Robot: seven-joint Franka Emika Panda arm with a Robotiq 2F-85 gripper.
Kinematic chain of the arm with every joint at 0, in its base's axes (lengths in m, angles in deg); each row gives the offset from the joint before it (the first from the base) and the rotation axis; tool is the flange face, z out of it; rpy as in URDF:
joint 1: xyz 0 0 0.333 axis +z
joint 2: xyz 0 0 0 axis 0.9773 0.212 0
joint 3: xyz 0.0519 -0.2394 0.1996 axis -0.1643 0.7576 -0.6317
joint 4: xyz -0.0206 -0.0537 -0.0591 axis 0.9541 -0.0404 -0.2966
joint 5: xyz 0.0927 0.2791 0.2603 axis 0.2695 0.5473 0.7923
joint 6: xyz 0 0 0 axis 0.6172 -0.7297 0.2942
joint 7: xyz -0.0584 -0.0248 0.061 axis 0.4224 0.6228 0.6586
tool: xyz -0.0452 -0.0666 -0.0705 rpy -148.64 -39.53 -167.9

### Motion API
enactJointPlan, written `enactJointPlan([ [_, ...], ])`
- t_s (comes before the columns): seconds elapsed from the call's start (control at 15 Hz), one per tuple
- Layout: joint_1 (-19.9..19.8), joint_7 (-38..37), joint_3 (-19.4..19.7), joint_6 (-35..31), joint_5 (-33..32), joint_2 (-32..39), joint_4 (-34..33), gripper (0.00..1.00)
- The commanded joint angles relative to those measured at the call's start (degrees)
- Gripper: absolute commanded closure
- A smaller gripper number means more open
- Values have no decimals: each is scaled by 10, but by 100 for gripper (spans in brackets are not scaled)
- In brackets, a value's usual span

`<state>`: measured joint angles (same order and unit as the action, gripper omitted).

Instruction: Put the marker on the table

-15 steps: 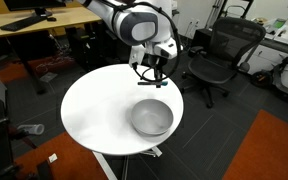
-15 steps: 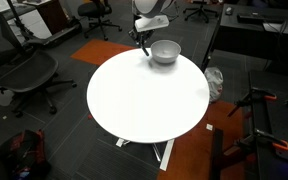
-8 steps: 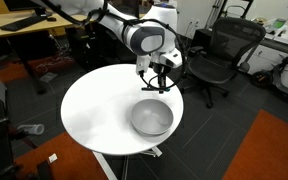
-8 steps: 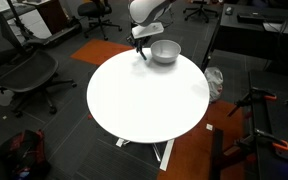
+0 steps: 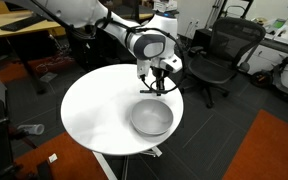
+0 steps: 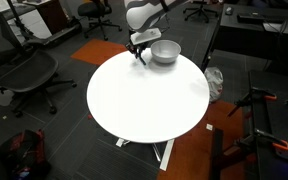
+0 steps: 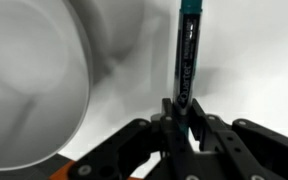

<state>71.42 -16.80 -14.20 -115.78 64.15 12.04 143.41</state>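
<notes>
1. In an exterior view, the pincer (image 5: 156, 86) hangs over the far part of the tabletop (image 5: 94, 110). The grey bowl (image 5: 151, 119) sits just below and in front of it. The marker (image 5: 156, 91) shows as a thin dark bar sticking out to the left of the fingers. If it is let go from this height, it could bounce into the bowl. It could also roll off the round rim behind the pincer.

2. In an exterior view, the pincer (image 6: 138, 50) stands just beside the bowl (image 6: 165, 51), close to the tabletop's (image 6: 144, 100) edge. I cannot tell whether the marker touches the surface. A descent that drifts sideways could knock the bowl's rim and shove it along.

3. In the wrist view, the pincer (image 7: 183, 120) is clamped on one end of the marker (image 7: 185, 50). The rest reaches out past the fingertips over the white tabletop (image 7: 254, 60), with the bowl's wall (image 7: 24, 80) off to one side. Held roughly level like this, a firm push down could press its side on the table and make it slip in the grip. If it is released like this, it should drop onto its side.
</notes>
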Motion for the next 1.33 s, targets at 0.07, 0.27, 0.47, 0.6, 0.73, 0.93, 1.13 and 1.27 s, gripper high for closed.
enactJointPlan([
  [0.07,-7,33,-9,62,-5,30,-56,58],
  [0.27,-3,36,-4,74,-11,33,-64,40],
  [0.47,2,34,-1,62,-17,23,-57,18],
  [0.6,6,34,1,55,-18,5,-41,2],
  [0.73,7,39,-2,60,-16,-13,-27,0],
  [0.93,10,46,-4,68,-15,-50,5,0],
  [1.13,15,55,-2,70,-15,-92,44,0],
  [1.27,16,64,-3,84,-22,-128,81,0],
])
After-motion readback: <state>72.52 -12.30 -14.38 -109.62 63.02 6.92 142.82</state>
